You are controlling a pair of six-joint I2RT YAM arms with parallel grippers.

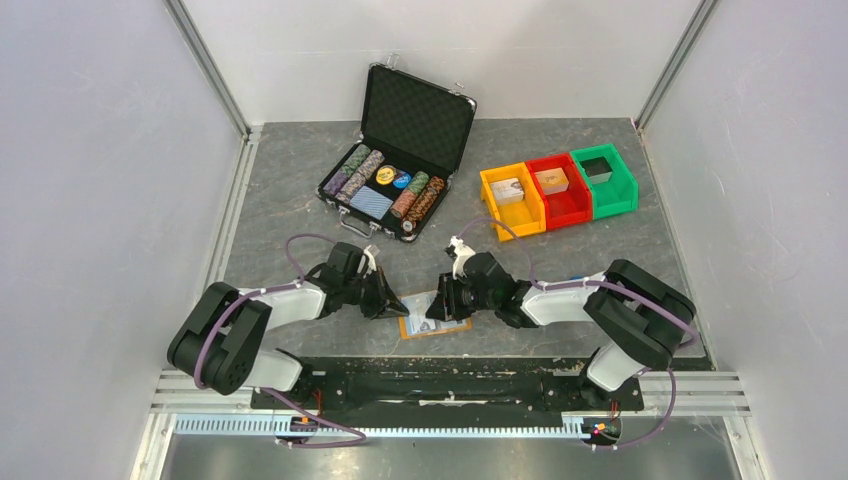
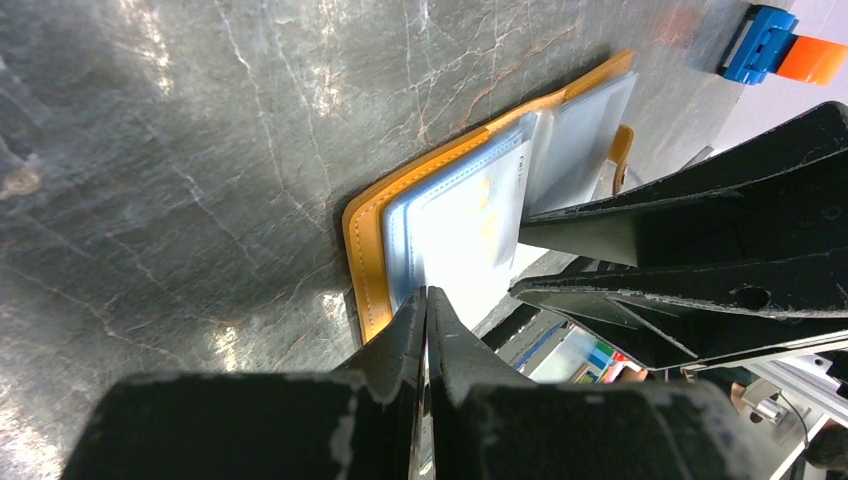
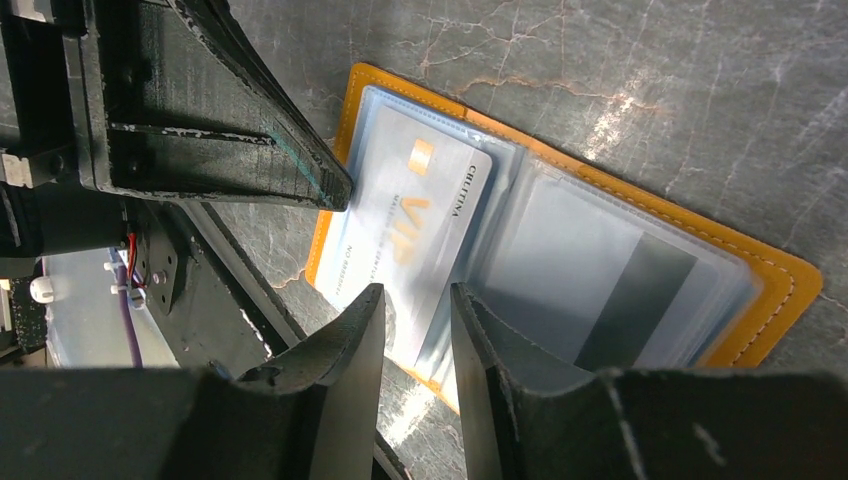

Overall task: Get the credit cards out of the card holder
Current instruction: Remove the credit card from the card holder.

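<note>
The orange card holder (image 3: pixel 770 290) is lying opened flat on the grey bench (image 1: pixel 290 190), close to its near edge and between the two arms. Its clear sleeves are facing up. In the half nearer the left arm, a pale card (image 3: pixel 420 215) with gold print is sitting in its sleeve. In the other half, a bluish card (image 3: pixel 590 290) with a dark band is showing through the plastic. Both cards are lying inside the holder.

The left gripper (image 2: pixel 425 310) is pressing its fingers together with no visible gap. Its tip is touching the holder's outer edge on the pale card's side. I cannot tell whether it is pinching a sleeve or a card edge there. The right gripper (image 3: pixel 415 330) is holding its jaws partly apart, gripping nothing. It is hanging over the near edge of the pale card, which is showing in the gap between the fingers.

Farther back on the bench, a black chip case (image 1: pixel 400 150) is standing open with poker chips lying in rows. To its right, an orange bin (image 1: pixel 512 200), a red bin (image 1: pixel 558 190) and a green bin (image 1: pixel 605 180) are sitting side by side, each holding a small item.
</note>
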